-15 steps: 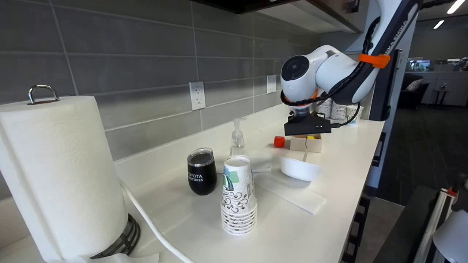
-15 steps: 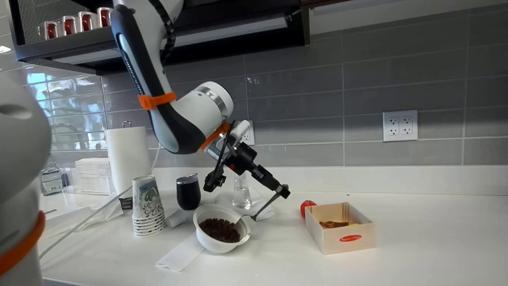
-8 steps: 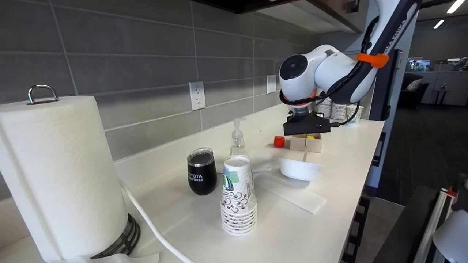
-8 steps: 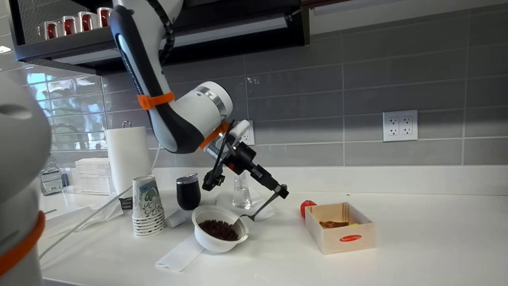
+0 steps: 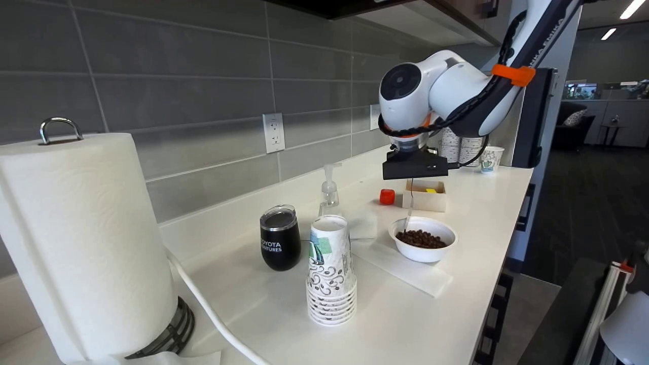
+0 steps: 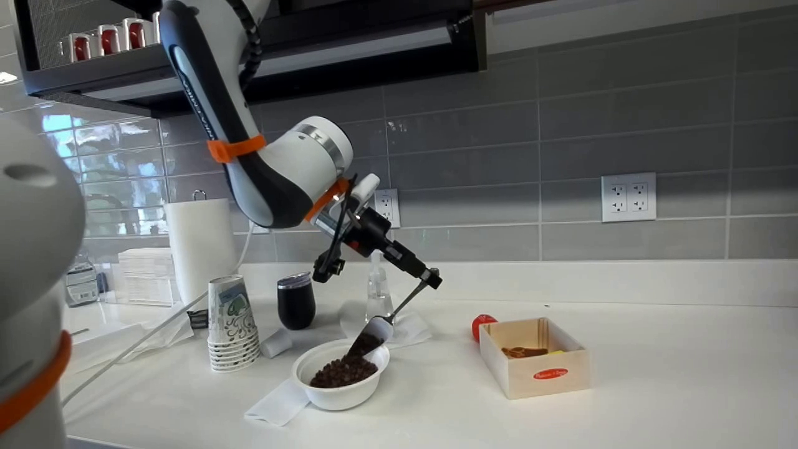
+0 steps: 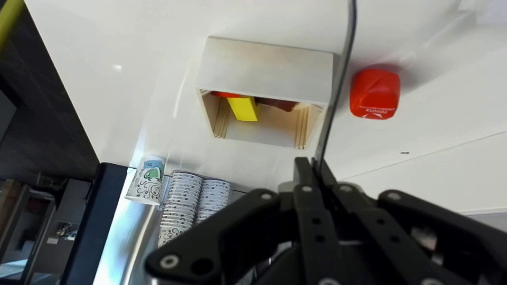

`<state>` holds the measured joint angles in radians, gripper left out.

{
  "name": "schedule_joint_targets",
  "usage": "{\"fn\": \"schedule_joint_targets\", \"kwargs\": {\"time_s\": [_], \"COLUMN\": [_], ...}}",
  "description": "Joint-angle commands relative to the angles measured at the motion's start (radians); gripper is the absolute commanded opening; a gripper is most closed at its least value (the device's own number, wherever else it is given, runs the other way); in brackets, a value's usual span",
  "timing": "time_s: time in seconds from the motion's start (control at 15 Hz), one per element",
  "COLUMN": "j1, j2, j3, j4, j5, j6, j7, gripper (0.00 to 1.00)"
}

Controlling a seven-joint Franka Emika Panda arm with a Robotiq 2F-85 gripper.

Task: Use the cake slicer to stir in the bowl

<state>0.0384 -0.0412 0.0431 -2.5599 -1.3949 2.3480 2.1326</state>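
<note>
Two fingers (image 7: 305, 179) pinch cake slicer (image 6: 378, 328); slicer tilted; tip inside bowl (image 6: 343, 397)

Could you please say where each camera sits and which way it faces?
An exterior view: near the paper towel roll, looking along the counter; arm at upper right.
An exterior view: across the counter from the tiled wall, facing it; arm at left.
Wrist view: on the wrist, looking past the claw toward the wooden box.
Both exterior views show the bowl and cake slicer.

Bluish-white glare on glossy tiles (image 6: 103, 168), shadows soft
</note>
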Motion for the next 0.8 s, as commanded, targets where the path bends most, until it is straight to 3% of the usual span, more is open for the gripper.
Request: {"fn": "schedule_joint_targets", "kwargs": {"time_s": [0.0,0.73], "j1": [0.013,0.01], "j2": [-0.032,-0.029], "j3": [0.009,0.009], "j4": [-0.003,-0.043], "j5": [0.042,0.12], "j6": [-0.014,-0.016], "j7": [-0.036,-0.155], "gripper": [0.01,0.01]}}
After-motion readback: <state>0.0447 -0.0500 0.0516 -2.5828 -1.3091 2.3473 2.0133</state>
